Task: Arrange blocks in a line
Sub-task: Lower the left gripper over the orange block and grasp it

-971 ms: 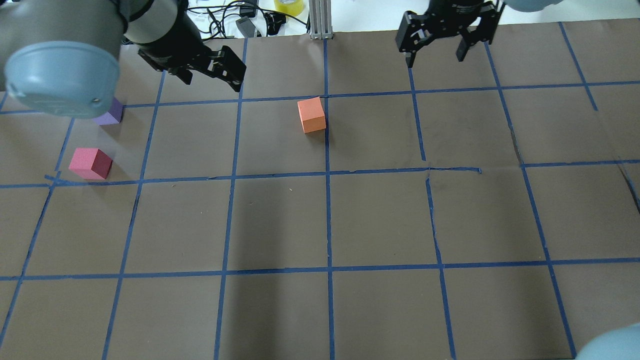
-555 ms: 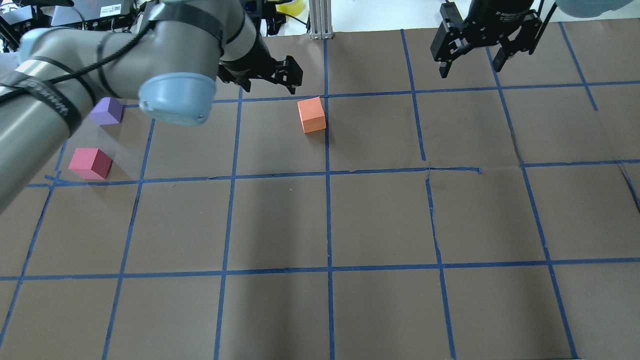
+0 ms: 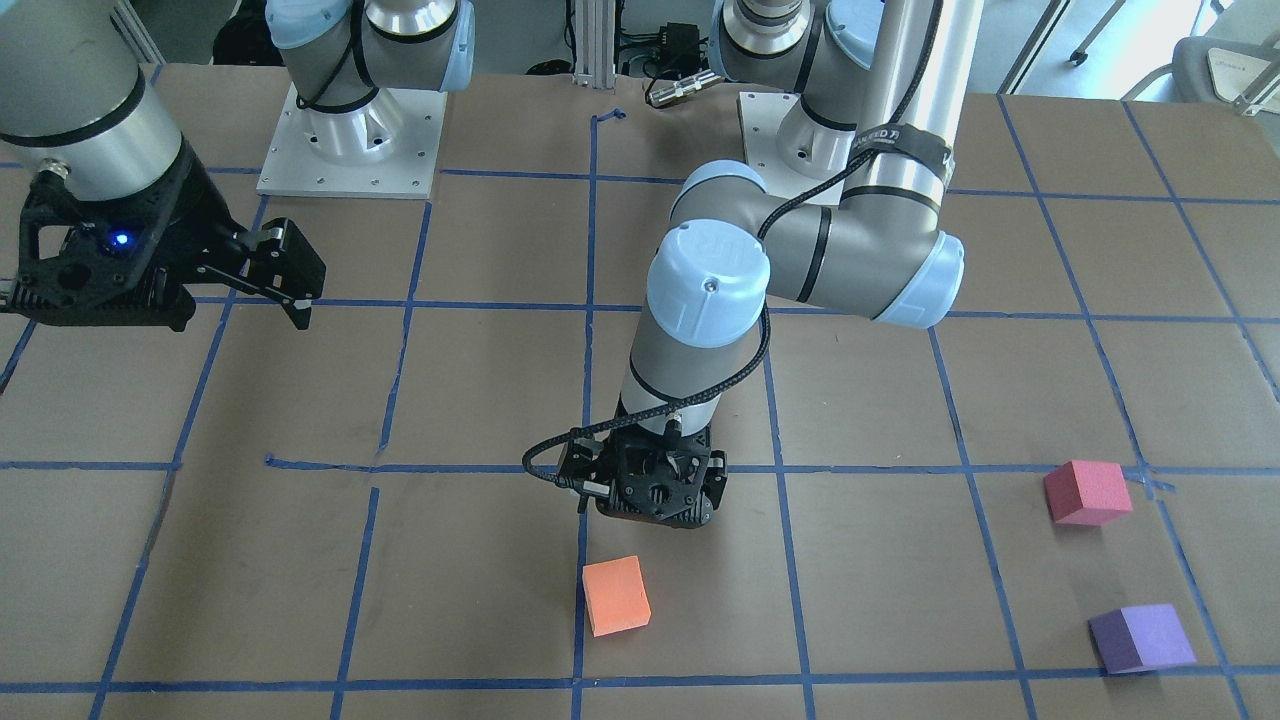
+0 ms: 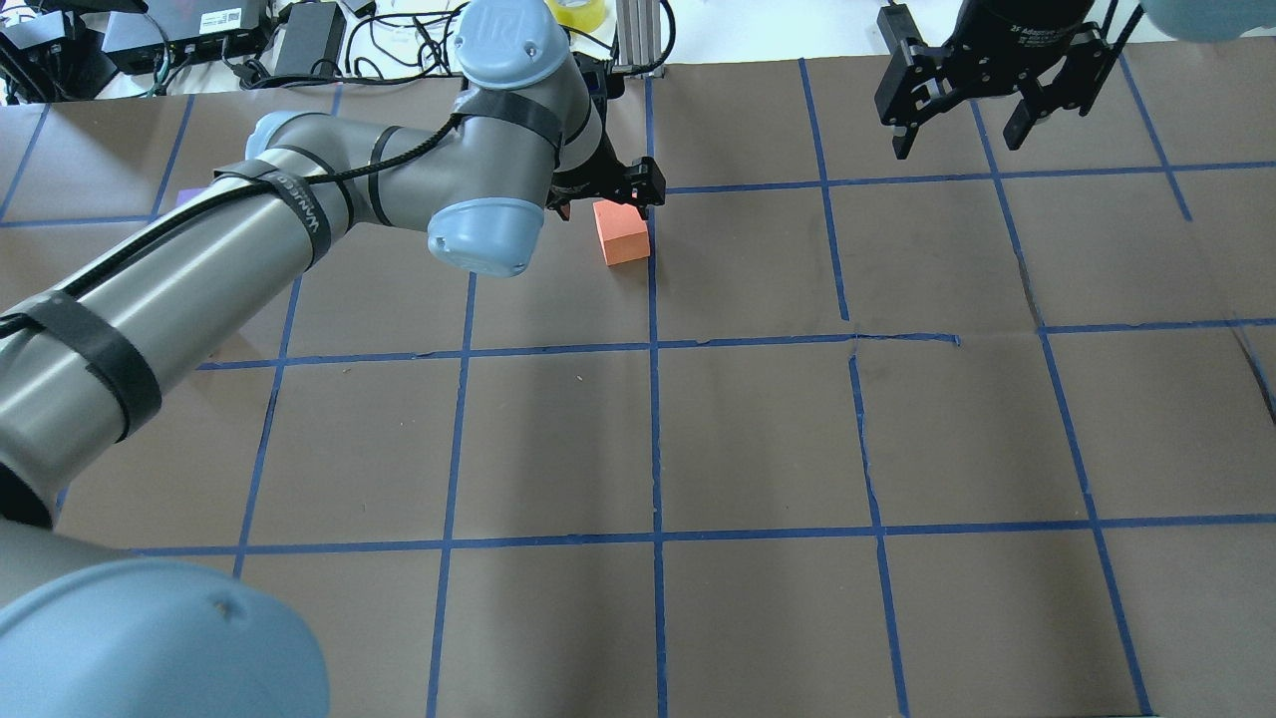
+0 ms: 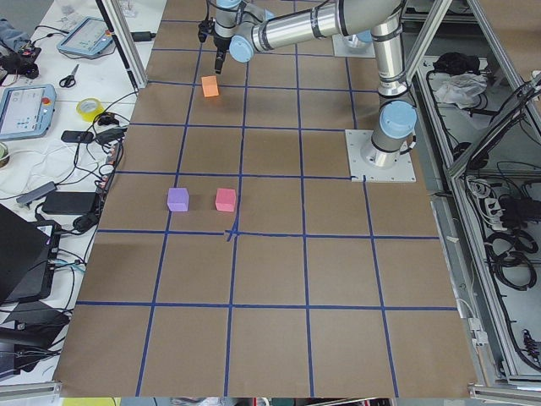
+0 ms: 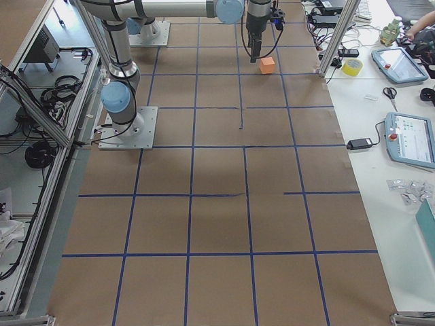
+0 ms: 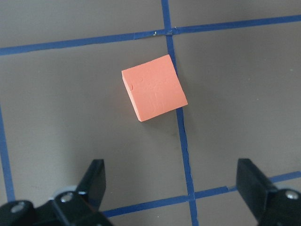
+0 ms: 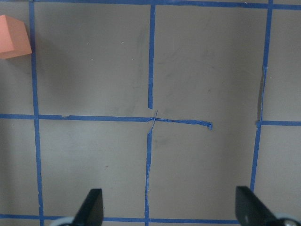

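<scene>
The orange block (image 4: pixel 623 234) lies on the brown table beside a blue tape line and also shows in the left wrist view (image 7: pixel 154 94). My left gripper (image 4: pixel 605 197) hangs open and empty just above and behind it, with the block ahead of the fingers (image 7: pixel 94 179). The pinkish red block (image 3: pixel 1085 492) and the purple block (image 3: pixel 1140 638) lie close together far to my left. In the overhead view my left arm hides both. My right gripper (image 4: pixel 959 140) is open and empty, high over the far right of the table.
Blue tape (image 4: pixel 655 439) marks the brown table in a grid. Cables, boxes and a yellow tape roll (image 4: pixel 578 12) lie beyond the far edge. An aluminium post (image 4: pixel 638 40) stands at the far middle edge. The arm bases (image 3: pixel 350 130) stand on white plates.
My left arm has swung right, from near the purple block to over the orange block. My right gripper has drifted a little to the right. No block has moved.
</scene>
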You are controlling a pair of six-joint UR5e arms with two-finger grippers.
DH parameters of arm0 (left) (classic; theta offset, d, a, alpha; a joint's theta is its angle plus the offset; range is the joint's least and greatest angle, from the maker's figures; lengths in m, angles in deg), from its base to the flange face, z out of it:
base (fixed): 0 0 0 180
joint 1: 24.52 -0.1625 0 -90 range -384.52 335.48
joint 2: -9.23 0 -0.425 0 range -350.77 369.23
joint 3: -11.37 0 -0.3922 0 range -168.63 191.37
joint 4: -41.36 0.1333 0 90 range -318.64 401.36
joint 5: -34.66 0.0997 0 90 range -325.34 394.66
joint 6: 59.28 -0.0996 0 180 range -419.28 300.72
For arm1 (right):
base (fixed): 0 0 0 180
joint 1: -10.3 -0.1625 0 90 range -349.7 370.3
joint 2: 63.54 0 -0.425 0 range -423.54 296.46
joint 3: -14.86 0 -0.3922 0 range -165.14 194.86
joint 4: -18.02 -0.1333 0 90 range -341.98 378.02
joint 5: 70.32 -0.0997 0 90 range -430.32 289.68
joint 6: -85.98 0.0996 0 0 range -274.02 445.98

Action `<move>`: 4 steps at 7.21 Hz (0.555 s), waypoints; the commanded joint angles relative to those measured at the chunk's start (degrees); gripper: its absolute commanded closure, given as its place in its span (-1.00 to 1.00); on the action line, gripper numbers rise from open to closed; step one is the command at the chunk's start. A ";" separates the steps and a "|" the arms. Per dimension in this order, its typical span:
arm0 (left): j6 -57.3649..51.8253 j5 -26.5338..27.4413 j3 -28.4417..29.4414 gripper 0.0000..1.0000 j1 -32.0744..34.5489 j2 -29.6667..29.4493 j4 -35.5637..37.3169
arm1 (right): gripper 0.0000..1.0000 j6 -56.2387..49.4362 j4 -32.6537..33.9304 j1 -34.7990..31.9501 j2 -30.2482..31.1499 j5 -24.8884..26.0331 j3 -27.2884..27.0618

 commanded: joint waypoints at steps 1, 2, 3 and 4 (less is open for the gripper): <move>3.08 -0.08 4.20 -0.99 0.66 -5.67 1.52 | -1.00 0.01 -0.59 -2.95 3.17 -0.06 -2.61; 3.01 -0.25 4.39 -0.99 0.84 -7.95 3.10 | -1.00 -0.17 -1.20 -2.96 4.67 -0.06 -4.63; 3.44 0.70 4.22 -0.76 0.84 -9.37 3.11 | -1.00 -0.08 -1.47 -2.96 6.25 -0.06 -6.91; 3.45 1.49 4.65 -0.72 0.84 -9.90 3.11 | -1.00 -0.08 -1.47 -2.88 6.88 0.03 -7.98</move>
